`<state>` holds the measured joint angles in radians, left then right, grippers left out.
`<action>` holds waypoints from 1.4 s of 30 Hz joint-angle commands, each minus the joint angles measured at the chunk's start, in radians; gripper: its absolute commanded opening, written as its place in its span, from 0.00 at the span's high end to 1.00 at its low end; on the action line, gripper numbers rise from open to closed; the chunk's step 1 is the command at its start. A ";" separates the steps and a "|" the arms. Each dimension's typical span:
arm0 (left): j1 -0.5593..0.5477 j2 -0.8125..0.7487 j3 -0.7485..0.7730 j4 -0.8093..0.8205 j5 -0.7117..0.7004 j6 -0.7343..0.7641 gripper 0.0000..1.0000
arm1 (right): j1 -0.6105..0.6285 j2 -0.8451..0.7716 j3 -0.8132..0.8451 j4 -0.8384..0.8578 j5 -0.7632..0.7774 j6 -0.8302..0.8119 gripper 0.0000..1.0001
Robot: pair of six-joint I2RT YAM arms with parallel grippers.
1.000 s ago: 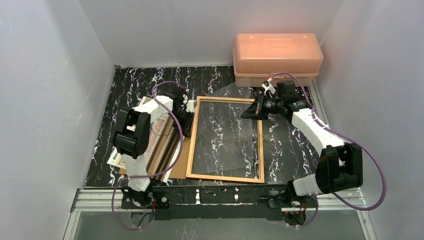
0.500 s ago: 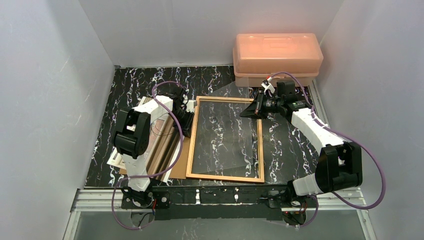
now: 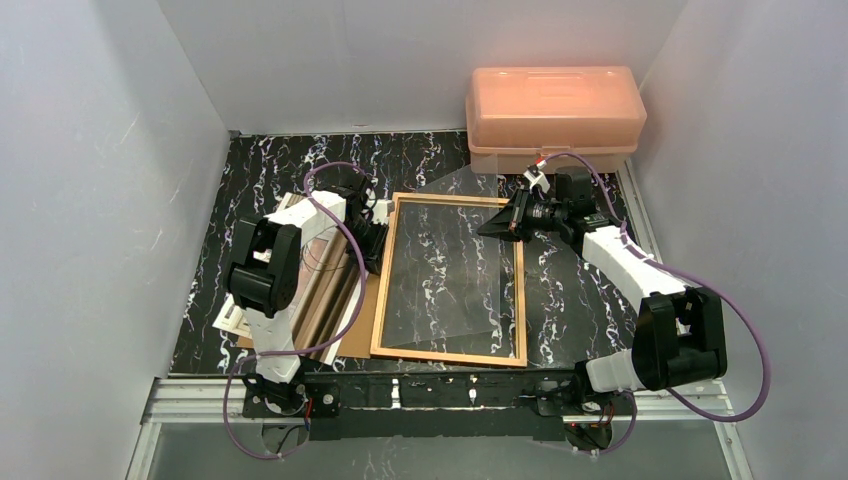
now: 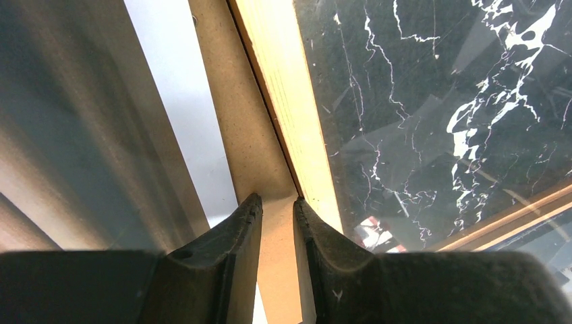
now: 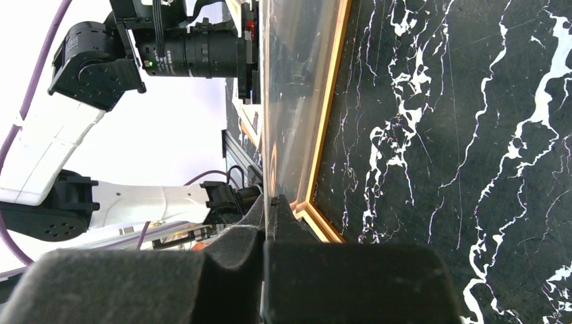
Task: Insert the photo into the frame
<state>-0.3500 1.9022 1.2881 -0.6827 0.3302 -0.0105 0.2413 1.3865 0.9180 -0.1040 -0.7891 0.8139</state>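
Right wrist view: the right claw pinches the clear pane, the frame just beside it. The left claw, slightly parted, hangs over the brown board.

i see my right gripper pinching the near edge of the clear pane, pane running edge-on up the view, orange-brown frame rail just beside it, black white-veined table on one side, left arm beyond
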 commanded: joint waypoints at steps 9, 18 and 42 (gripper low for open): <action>-0.002 -0.013 0.023 -0.025 0.028 0.006 0.78 | 0.000 -0.003 -0.009 0.057 -0.028 -0.019 0.99; -0.003 -0.012 0.026 -0.028 0.029 0.006 0.78 | 0.000 0.047 0.048 -0.009 -0.028 -0.089 0.99; -0.002 0.001 0.055 -0.042 0.038 0.006 0.80 | -0.006 0.131 0.118 -0.167 0.023 -0.239 0.99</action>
<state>-0.3458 1.9022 1.3075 -0.7074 0.3210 -0.0063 0.2279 1.4849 0.9909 -0.2325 -0.7689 0.6231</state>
